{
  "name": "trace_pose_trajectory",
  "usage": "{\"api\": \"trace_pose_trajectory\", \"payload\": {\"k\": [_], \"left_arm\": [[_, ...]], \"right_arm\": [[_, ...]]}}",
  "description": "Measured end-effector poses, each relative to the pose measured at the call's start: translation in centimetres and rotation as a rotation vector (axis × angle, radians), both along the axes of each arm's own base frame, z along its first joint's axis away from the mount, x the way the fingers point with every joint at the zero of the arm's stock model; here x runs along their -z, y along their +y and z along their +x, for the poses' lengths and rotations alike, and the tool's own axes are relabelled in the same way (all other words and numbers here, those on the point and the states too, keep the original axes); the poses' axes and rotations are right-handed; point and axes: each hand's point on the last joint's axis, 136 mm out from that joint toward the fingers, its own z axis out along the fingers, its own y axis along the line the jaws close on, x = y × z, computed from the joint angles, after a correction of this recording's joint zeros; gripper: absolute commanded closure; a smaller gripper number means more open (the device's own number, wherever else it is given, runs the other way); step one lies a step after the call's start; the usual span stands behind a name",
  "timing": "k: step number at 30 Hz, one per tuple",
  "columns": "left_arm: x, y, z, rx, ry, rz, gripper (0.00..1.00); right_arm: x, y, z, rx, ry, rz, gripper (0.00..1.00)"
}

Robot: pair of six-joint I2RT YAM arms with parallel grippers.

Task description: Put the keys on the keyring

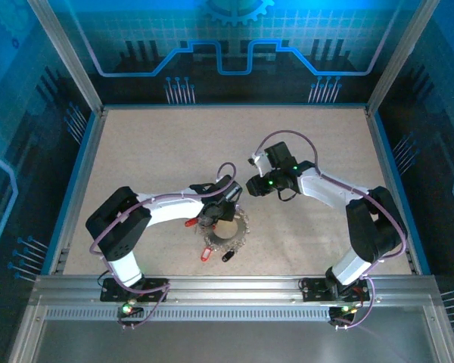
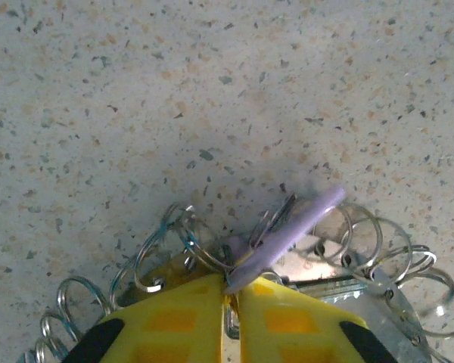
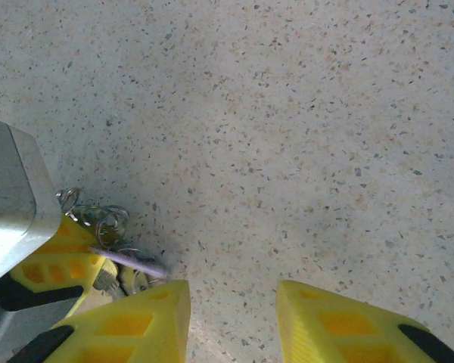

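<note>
**Grasp step.** Left gripper (image 2: 233,281) is pinched shut on a lilac-headed key (image 2: 295,227) at the twelve-o'clock edge of the keys (image 1: 238,231), which lie fanned on the table (image 1: 159,151). Right gripper (image 3: 232,302), jaws apart and empty, hovers at their one o'clock. Next it likely must steady a split ring (image 2: 379,231).

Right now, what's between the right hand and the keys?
Just a short strip of bare table separates the right hand from the keys, as the top view shows.
</note>
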Motion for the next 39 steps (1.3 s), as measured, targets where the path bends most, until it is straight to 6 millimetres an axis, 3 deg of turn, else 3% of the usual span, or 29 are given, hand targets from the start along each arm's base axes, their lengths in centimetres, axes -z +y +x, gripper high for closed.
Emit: {"api": "trace_pose_trajectory", "payload": {"k": [5, 11, 17, 27, 33, 39], "left_arm": [[-0.1, -0.2, 0.2, 0.031, -0.017, 0.002, 1.00], [-0.6, -0.6, 0.3, 0.124, -0.052, 0.010, 1.00], [-3.9, -1.3, -1.0, 0.321, -0.163, -0.069, 1.00], [-11.2, -2.6, -4.8, 0.709, -0.455, -0.230, 1.00], [-13.3, -2.5, -7.2, 0.903, -0.599, -0.287, 1.00], [-14.7, -2.5, -8.9, 1.018, -0.696, -0.338, 1.00]], "right_arm": [[-0.2, 0.0, 0.0, -0.001, -0.004, 0.006, 0.65], [-0.2, 0.0, 0.0, 0.000, -0.004, 0.005, 0.65], [-0.9, -0.5, -0.4, 0.009, -0.047, 0.019, 0.64], [-7.2, -1.2, -2.1, -0.061, -0.346, 0.162, 0.60], [-10.8, -0.2, -4.7, -0.227, -0.491, 0.253, 0.60], [-12.0, 1.1, -7.8, -0.409, -0.509, 0.332, 0.60]]}}
